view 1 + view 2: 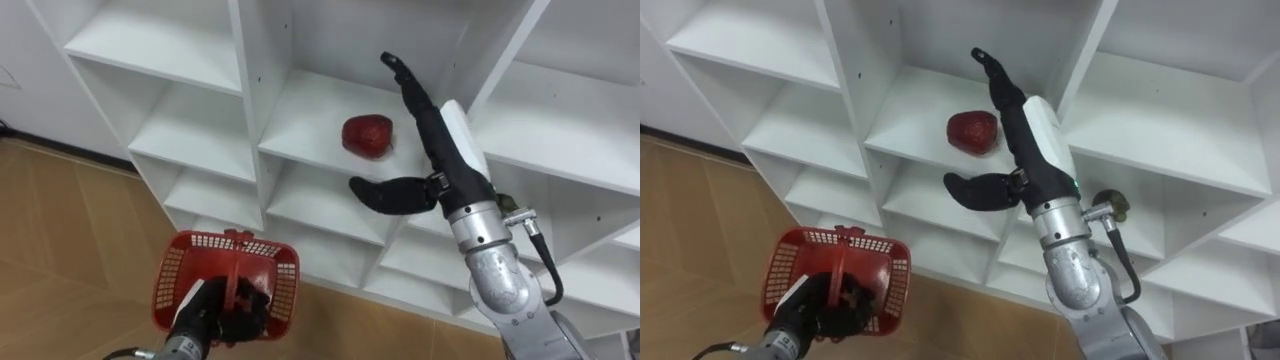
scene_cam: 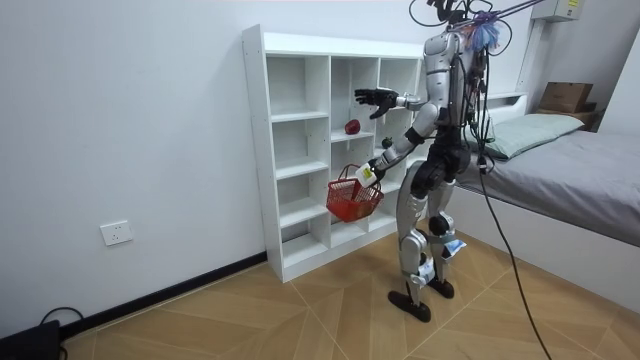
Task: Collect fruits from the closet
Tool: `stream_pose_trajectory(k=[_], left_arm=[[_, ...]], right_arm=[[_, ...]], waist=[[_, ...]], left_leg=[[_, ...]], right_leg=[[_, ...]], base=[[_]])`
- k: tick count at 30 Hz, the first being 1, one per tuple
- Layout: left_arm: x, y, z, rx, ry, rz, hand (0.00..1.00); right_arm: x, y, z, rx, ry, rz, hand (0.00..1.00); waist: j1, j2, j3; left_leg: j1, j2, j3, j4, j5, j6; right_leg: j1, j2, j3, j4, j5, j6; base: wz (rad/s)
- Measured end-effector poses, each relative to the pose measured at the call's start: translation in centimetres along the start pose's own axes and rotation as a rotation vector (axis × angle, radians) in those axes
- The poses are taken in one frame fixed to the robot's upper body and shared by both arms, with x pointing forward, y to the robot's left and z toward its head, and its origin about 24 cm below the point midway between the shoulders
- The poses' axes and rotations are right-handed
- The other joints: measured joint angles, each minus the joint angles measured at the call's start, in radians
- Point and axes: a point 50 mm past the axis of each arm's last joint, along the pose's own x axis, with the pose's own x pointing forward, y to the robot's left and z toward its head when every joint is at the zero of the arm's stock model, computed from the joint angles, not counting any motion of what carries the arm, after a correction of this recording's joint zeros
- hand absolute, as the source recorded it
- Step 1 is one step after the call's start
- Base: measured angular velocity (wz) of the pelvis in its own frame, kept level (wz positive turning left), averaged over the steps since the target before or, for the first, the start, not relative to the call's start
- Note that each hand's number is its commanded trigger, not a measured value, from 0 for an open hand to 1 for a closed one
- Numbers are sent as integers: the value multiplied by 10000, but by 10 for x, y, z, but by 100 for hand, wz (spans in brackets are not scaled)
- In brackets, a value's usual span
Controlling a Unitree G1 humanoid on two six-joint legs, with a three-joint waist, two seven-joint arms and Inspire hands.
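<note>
A red apple [image 1: 367,136] lies on a middle shelf [image 1: 300,120] of the white closet [image 1: 250,60], alone in its compartment. Just to its right, the right robot hand [image 1: 432,140] is spread wide, with its fingers straight over the shelf and its thumb splayed below the shelf edge; it holds nothing. Lower down, the left robot hand [image 1: 225,310] is curled round the handle of a red plastic basket [image 1: 170,270]. The robot stands upright facing the closet, with a bed [image 2: 580,160] behind it.
</note>
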Motion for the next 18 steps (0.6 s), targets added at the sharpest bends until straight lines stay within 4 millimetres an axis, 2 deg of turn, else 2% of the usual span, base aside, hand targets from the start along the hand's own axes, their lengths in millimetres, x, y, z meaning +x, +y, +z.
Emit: stream_pose_trajectory(k=[7, 11, 18], left_arm=[[-1, -4, -9, 28, 449, -315, 100], [-1, -2, -9, 46, 483, -298, 100], [0, -2, -7, 70, 410, -337, 100]], right_arm=[[11, -1, -11, -13, 398, -130, 0], [24, -4, -14, -112, 430, -261, 0], [33, -7, -19, -305, 545, -439, 0]], waist=[[180, -115, 81], [188, -128, 87], [220, -147, 96]], left_leg=[[-23, -1, -117, 78, 3, 4], [-79, -2, -149, 82, 3, 7], [-190, -2, -158, 247, 4, 8]], right_leg=[[2, -61, -112, -1, 2, 4], [2, -82, -208, 1, 1, 9], [3, -127, -249, 1, 1, 10]], base=[[2], [7], [6]])
